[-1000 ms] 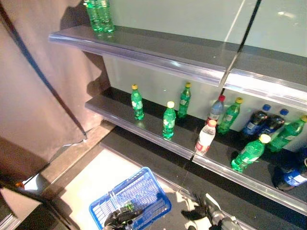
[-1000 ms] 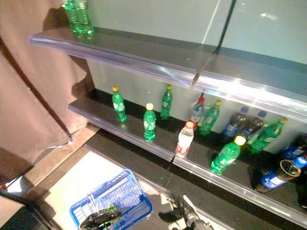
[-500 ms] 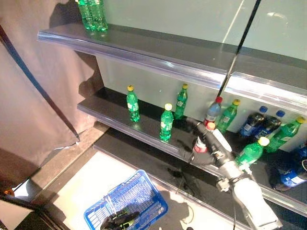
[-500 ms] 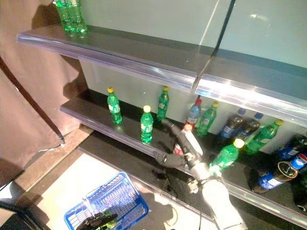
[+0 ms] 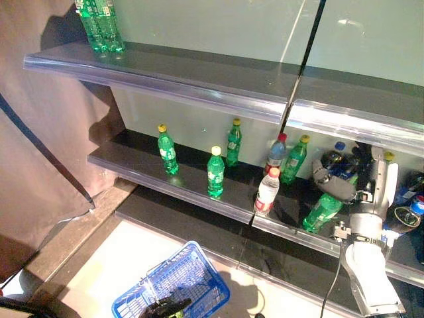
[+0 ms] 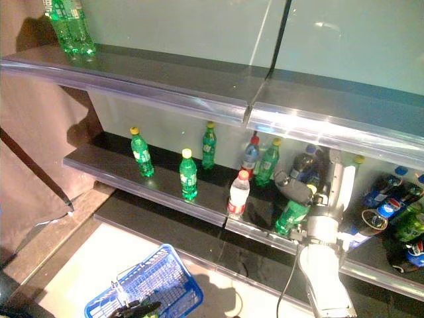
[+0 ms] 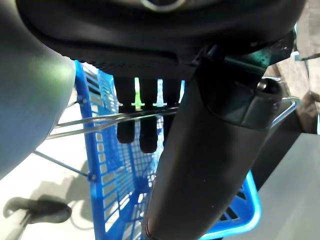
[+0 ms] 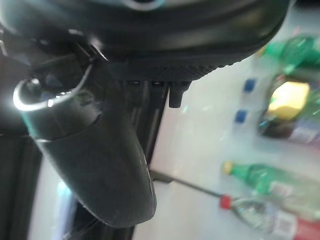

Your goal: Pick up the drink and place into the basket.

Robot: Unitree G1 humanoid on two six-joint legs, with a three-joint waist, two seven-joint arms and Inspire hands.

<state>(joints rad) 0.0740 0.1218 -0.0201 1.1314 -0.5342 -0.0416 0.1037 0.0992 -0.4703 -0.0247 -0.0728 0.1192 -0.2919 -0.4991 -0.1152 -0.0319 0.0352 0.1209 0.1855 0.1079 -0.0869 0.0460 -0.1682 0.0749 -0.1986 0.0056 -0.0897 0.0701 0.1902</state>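
Right hand (image 5: 341,179): fingers loose, holding nothing, reaching among the shelf (image 5: 199,189) bottles.
Drink (image 5: 323,212): tilted green bottle just below it.
Left hand (image 7: 145,125): fingers curled on the basket (image 5: 192,281) handle.
Risk: crowded neighbours may topple.

A two-tier shelf unit (image 5: 199,79) with clear plastic edge strips stands against a pale back wall (image 5: 218,26). At the far left end of the upper shelf (image 5: 165,66) stands a small cluster of green bottles (image 5: 99,26). A dark vertical divider line (image 5: 311,30) runs down the back wall above the upper shelf. To the left hangs a brown curtain (image 5: 40,152) — its folds reach down to the floor. The floor (image 5: 106,265) before the shelves is pale, with a darker strip (image 5: 59,245) along the curtain's foot.
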